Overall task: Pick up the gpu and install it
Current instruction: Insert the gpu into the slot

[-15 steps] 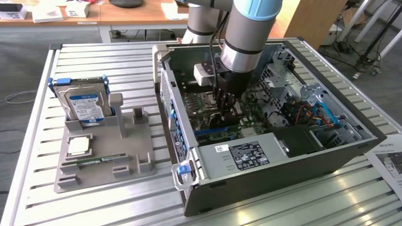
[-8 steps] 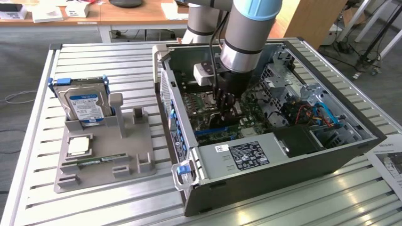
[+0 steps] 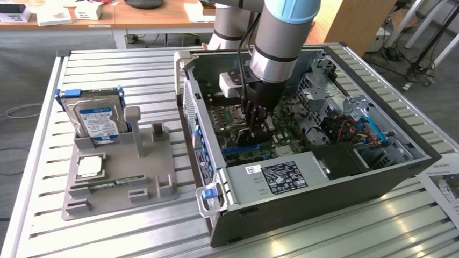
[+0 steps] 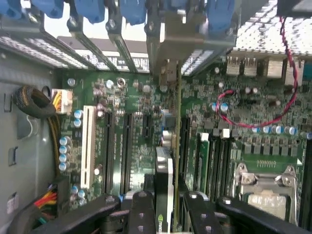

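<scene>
A: Where is the graphics card (image 4: 165,170)?
B: Edge-on just over the green board (image 4: 122,97), its metal end toward the board's back edge. The gripper (image 4: 168,210) is closed on it, one finger on each face

A: How to seat it well?
B: I'd keep it square to the board, lined up over its long slot, and press evenly

A: What's unclear?
B: Whether its contacts touch the slot. The card hides that, and the arm (image 3: 280,37) blocks the outside look
</scene>
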Controlling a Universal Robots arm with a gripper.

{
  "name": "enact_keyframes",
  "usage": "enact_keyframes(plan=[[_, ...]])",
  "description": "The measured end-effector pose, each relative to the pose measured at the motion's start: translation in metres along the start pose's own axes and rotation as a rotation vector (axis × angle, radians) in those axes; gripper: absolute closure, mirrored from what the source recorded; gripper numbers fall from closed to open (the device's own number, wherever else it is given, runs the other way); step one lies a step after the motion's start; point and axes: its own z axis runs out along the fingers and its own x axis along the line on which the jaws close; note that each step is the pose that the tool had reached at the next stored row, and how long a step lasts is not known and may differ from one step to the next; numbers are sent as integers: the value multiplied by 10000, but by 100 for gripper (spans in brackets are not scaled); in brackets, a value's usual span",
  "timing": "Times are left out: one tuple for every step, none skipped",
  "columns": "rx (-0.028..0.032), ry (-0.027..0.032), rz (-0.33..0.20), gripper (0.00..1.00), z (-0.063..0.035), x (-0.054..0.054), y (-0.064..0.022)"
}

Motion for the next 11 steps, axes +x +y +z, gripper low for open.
enact_keyframes(plan=[[2,1,-1,73,0,0,1],[3,-1,-1,73,0,1,1],[3,-3,-1,73,-4,1,2],[4,-6,-1,73,-8,1,2],[5,-20,-1,73,-19,2,3],[4,-32,1,73,-29,2,4],[5,-43,1,73,-34,4,4],[5,-48,1,73,-37,4,4],[3,-49,0,73,-38,6,3],[3,-51,-2,73,-40,8,3],[2,-51,-2,73,-40,8,2]])
